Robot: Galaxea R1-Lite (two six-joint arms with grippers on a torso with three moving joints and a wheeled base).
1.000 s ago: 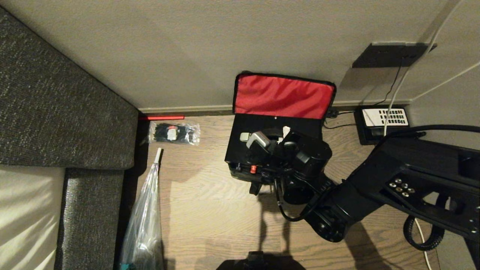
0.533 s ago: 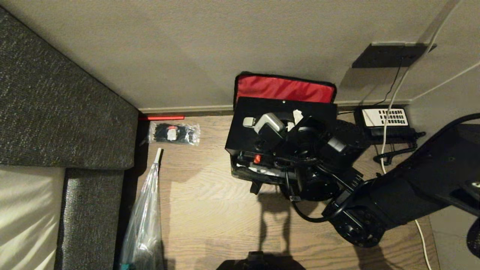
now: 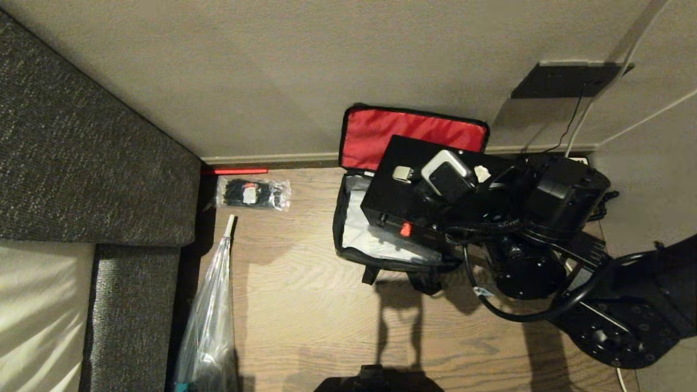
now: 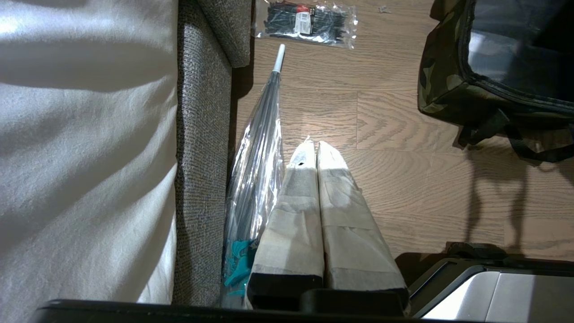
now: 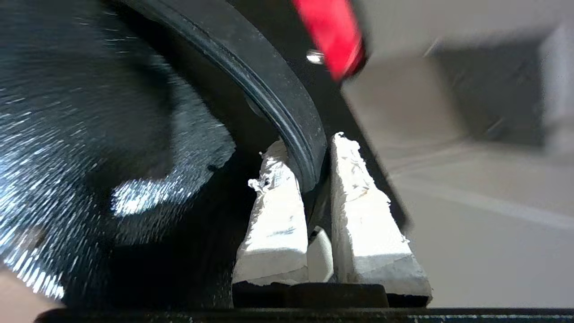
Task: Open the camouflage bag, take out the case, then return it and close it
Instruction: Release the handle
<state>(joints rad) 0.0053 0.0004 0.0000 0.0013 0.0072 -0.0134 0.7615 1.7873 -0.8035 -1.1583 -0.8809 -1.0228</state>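
The camouflage bag (image 3: 348,251) stands open on the wood floor by the wall, its red-lined lid (image 3: 414,136) leaning back against the wall; its green and brown side (image 4: 441,85) also shows in the left wrist view. The flat black case (image 3: 400,182), with a red catch (image 3: 405,229) on its edge, hangs tilted above the bag's right half. My right gripper (image 5: 309,148) is shut on the case's curved black handle (image 5: 287,114); in the head view the wrist hides the grip. My left gripper (image 4: 312,146) is shut and empty, parked high over the floor near the sofa.
A grey sofa (image 3: 81,136) fills the left. A clear packet of black ties (image 3: 253,193) and a long clear-wrapped object (image 3: 212,316) lie beside it. My right arm (image 3: 550,239) covers the floor right of the bag. A wall plate (image 3: 561,79) with cables sits above.
My right gripper has lifted the case up out of the bag and swung it to the right. The bag's pale inside now shows. The left arm has kept still.
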